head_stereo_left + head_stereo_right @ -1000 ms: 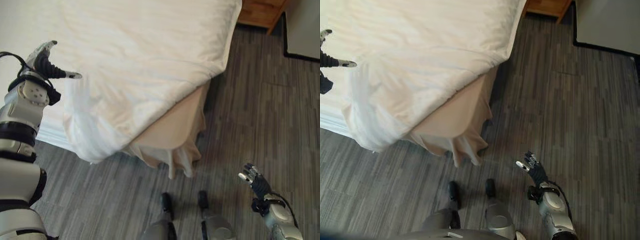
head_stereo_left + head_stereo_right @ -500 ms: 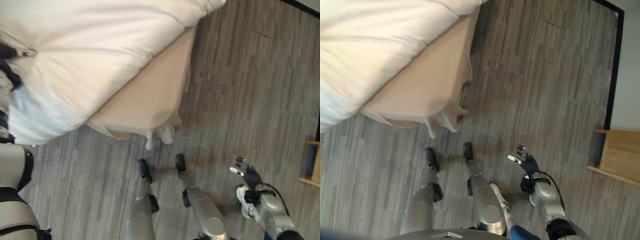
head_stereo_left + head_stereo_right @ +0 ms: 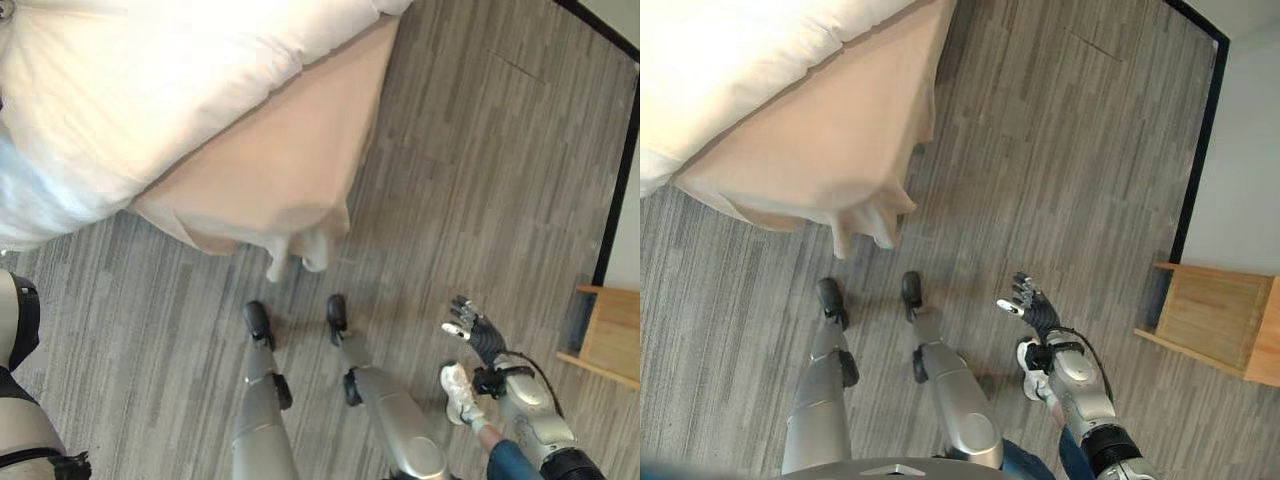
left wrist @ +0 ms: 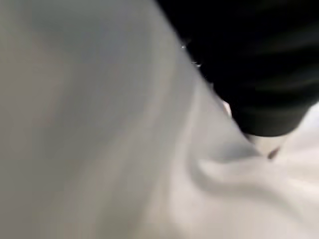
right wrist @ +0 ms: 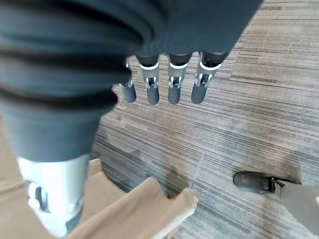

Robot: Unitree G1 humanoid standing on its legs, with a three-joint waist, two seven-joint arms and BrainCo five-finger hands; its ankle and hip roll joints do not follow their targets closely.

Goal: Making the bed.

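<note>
The bed's white duvet [image 3: 150, 80] lies drawn back from the near corner, hanging past the edge at the left. Below it a beige bed skirt [image 3: 270, 170] drapes over the corner down to the floor. In the left wrist view my left hand [image 4: 259, 64] is pressed close against the white cloth [image 4: 149, 164], which has a soft fold beside it. My right hand [image 3: 475, 335] hangs low at my right side over the floor, away from the bed, open and holding nothing. The right wrist view shows its straight fingers [image 5: 159, 84] above the floor, with the skirt's hem [image 5: 139, 214] below.
Grey plank-pattern floor [image 3: 480, 150] runs to the right of the bed. A wooden piece of furniture [image 3: 610, 335] stands at the right edge by a dark baseboard [image 3: 615, 200]. A person's white shoe [image 3: 457, 390] and blue trouser leg [image 3: 510, 462] are close beside my right arm.
The whole picture has shifted, so the camera has moved: the bed now sits further up and left. A person's shoe has come into view. My right hand stays open.
</note>
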